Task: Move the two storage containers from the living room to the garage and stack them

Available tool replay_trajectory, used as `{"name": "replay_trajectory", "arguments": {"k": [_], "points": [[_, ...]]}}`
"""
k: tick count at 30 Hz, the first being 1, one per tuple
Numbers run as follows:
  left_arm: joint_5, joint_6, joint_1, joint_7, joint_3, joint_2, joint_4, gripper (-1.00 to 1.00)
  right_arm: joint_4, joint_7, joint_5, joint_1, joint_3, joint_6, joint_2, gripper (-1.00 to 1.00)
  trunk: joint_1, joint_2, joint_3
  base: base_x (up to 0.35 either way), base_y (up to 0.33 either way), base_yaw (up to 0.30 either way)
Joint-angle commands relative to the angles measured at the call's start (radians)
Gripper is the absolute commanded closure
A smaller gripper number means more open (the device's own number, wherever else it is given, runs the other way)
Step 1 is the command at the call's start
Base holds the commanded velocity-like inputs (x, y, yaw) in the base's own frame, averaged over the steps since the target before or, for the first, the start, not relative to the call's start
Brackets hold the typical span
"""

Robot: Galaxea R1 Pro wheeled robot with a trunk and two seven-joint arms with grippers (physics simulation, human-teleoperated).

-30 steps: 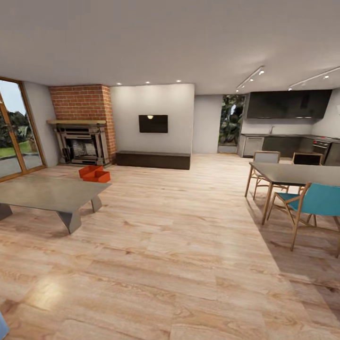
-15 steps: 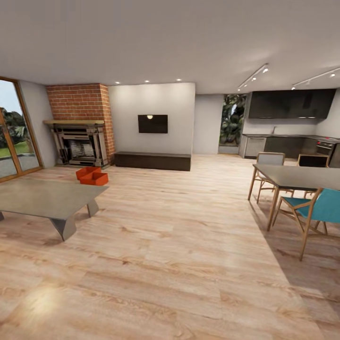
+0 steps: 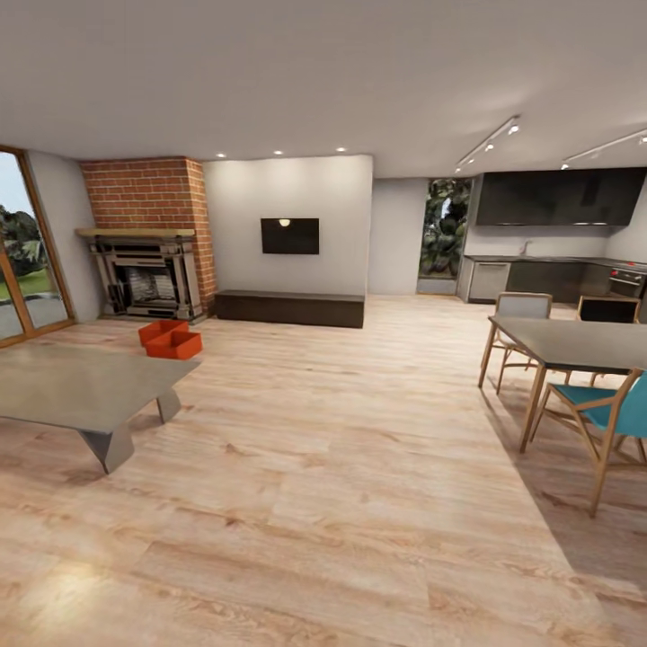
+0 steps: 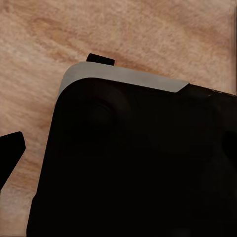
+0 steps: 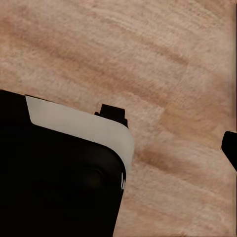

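Observation:
The two storage containers, orange-red open bins, sit side by side and touching on the living room's light wood-plank floor in front of the brick fireplace (image 3: 148, 270). One container (image 3: 160, 330) is nearer the hearth, the other (image 3: 179, 346) just in front of it. They are far off at the left of the head view, beyond the grey low table (image 3: 76, 386). In the left wrist view a dark fingertip (image 4: 11, 154) of my left gripper shows over the planks. In the right wrist view a dark fingertip (image 5: 230, 147) of my right gripper shows at the frame edge. Nothing is held.
A dining table (image 3: 575, 341) with wooden chairs and a teal chair (image 3: 611, 409) stands at the right. A dark bench (image 3: 289, 306) runs under the wall TV. Glass doors (image 3: 22, 261) are at the far left, a kitchen at the back right. My black base (image 4: 138, 163) fills part of both wrist views.
The whole head view has shifted: the low table slid left and down, the dining set right. The camera moved forward; the containers stay by the fireplace.

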Motion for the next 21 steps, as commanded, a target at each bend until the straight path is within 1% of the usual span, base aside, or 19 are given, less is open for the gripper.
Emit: {"name": "replay_trajectory", "arguments": {"k": [1, 21], "points": [[0.01, -0.002, 0.0, 0.0, 0.0, 0.0, -0.001, -1.0, 0.003, 0.005, -0.01, -0.001, 0.007, -0.006, 0.0, -1.0, 0.001, 0.0, -0.001, 0.325, 0.0, 0.0], [0.01, -0.002, 0.0, 0.0, 0.0, -0.001, -0.001, -1.0, 0.003, 0.005, -0.006, -0.001, 0.005, -0.011, 0.0, -1.0, 0.001, 0.0, -0.001, 0.325, 0.0, 0.0]]}}
